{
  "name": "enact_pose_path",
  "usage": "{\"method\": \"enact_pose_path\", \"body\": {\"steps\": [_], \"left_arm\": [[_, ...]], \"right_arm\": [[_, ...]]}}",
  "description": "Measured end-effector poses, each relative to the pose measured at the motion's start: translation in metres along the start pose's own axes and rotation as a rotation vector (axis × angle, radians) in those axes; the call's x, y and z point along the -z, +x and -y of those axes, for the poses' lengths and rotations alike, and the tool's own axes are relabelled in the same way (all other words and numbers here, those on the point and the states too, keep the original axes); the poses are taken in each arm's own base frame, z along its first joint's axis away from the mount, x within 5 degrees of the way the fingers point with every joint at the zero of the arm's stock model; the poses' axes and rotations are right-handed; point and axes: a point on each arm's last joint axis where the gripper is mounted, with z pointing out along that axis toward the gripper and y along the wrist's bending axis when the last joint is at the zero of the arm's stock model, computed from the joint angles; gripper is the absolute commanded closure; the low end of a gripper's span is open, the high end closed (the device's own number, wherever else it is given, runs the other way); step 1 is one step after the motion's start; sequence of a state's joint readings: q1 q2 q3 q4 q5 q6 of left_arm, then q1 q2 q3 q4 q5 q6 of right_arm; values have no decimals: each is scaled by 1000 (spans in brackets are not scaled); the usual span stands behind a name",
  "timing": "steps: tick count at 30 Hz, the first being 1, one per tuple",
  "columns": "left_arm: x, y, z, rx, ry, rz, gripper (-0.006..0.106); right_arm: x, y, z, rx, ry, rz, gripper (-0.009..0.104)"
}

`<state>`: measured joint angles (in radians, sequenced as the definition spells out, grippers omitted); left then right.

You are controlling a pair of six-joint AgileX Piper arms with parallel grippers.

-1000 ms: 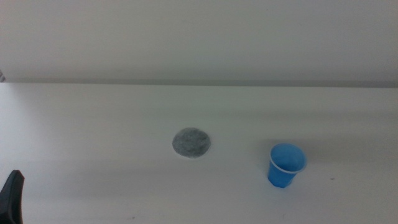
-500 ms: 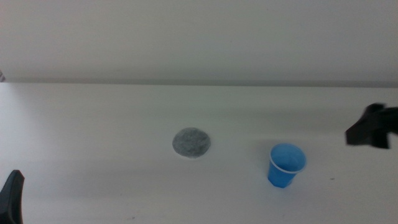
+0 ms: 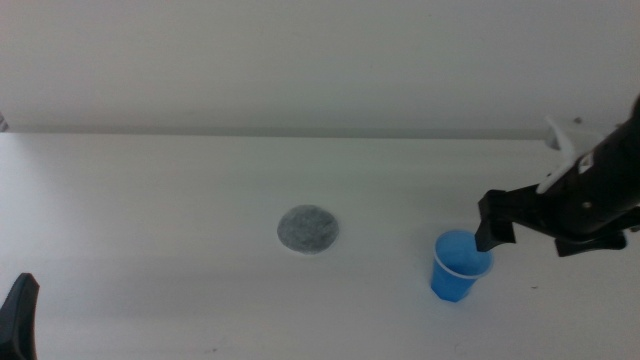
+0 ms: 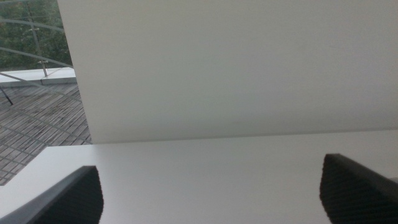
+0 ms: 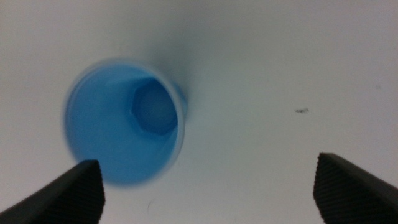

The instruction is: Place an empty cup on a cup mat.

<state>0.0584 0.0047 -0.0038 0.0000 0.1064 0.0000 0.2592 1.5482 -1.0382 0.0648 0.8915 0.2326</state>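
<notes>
1 cup (image 3: 460,265) upright on desk (image 3: 150,200), 4 o'clock of 1 cup mat (image 3: 308,230), well apart | right tool (image 3: 494,226) wide, above cup rim, holding nothing | left tool (image 3: 18,318) wide, 8 o'clock corner, idle

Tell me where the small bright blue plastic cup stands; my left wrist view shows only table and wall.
Observer: The small bright blue plastic cup stands upright on the table's right part, apart from the flat round speckled grey cup mat at its centre.
Operator: Any gripper holding it?
Observer: No. The right gripper hovers above it, jaws wide open; the left gripper waits at the near left edge.
Operator: Anything inside?
Observer: No, it is empty.
</notes>
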Motion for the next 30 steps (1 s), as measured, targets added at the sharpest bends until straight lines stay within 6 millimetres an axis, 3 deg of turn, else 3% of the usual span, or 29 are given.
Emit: {"method": "enact_pose_path", "body": {"steps": [16, 19, 22, 26, 27, 30], "left_arm": [[0, 0, 0, 0, 0, 0, 7], [0, 0, 0, 0, 0, 0, 7], [0, 0, 0, 0, 0, 0, 7], [0, 0, 0, 0, 0, 0, 7], [0, 0, 0, 0, 0, 0, 7], [0, 0, 0, 0, 0, 0, 7]], "right_arm": [[-52, -11, -8, -19, 2, -49, 12], [-62, -13, -8, -21, 4, -49, 17], [-75, -14, -7, -23, 9, -60, 38], [-86, -15, -11, -12, 10, -62, 92], [-87, -14, -13, -5, 8, -60, 97], [-81, -18, -24, -1, 6, -45, 95]]}}
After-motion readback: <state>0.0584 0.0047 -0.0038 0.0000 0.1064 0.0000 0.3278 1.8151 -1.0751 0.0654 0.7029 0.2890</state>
